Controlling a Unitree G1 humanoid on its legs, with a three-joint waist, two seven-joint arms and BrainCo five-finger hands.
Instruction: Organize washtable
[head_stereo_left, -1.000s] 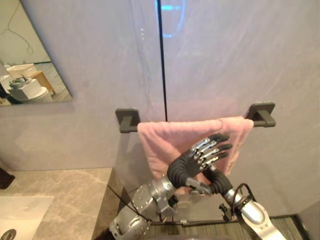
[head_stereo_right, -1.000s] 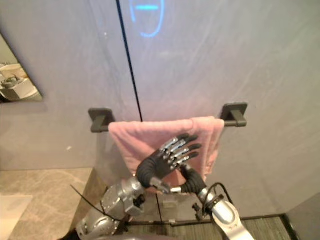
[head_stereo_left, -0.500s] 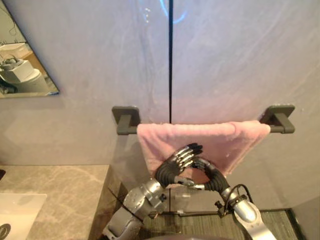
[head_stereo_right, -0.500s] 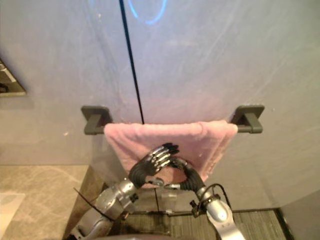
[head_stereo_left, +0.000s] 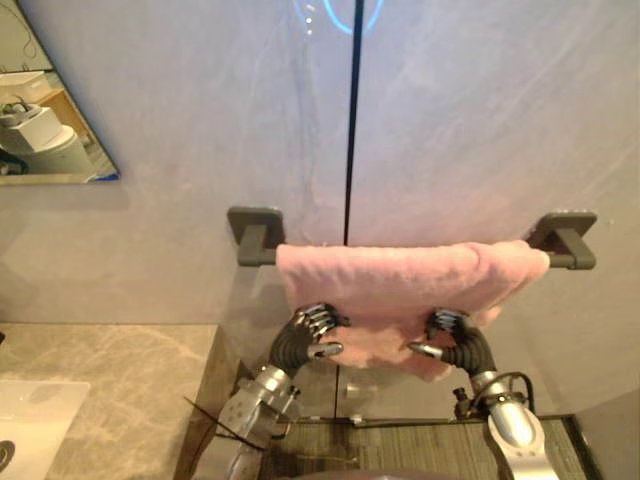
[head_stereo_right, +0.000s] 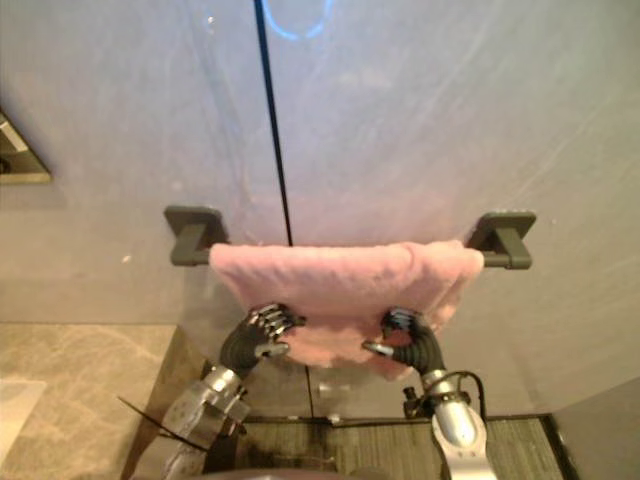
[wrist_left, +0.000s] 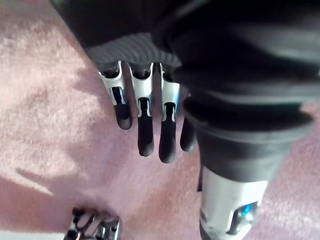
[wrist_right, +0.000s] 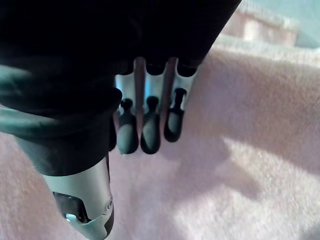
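- Head views: one pink towel (head_stereo_left: 400, 280) draped over one dark rail (head_stereo_left: 258, 258), held on the wall by two brackets (head_stereo_left: 255, 226), one at each end.
- Towel spread along nearly the whole rail, reaching close to both brackets.
- Two hands at the towel's lower edge, well apart: left hand (head_stereo_left: 305, 335) left of the middle, right hand (head_stereo_left: 455, 338) right of it.
- Each hand with fingers curled onto the cloth and thumb pointing inward in front of it.
- Added by the left wrist view: dark fingertips (wrist_left: 167, 145) lying side by side on the pink pile.
- Added by the right wrist view: bent fingertips (wrist_right: 150, 140) pressed into the cloth, with a fold of towel beyond.
- Added by the left eye view: one mirror (head_stereo_left: 40, 130) at upper left, one marble bench (head_stereo_left: 110, 380) and one sink (head_stereo_left: 30, 410) at lower left.
- Right eye view: a sliver of the mirror and a narrower strip of bench.
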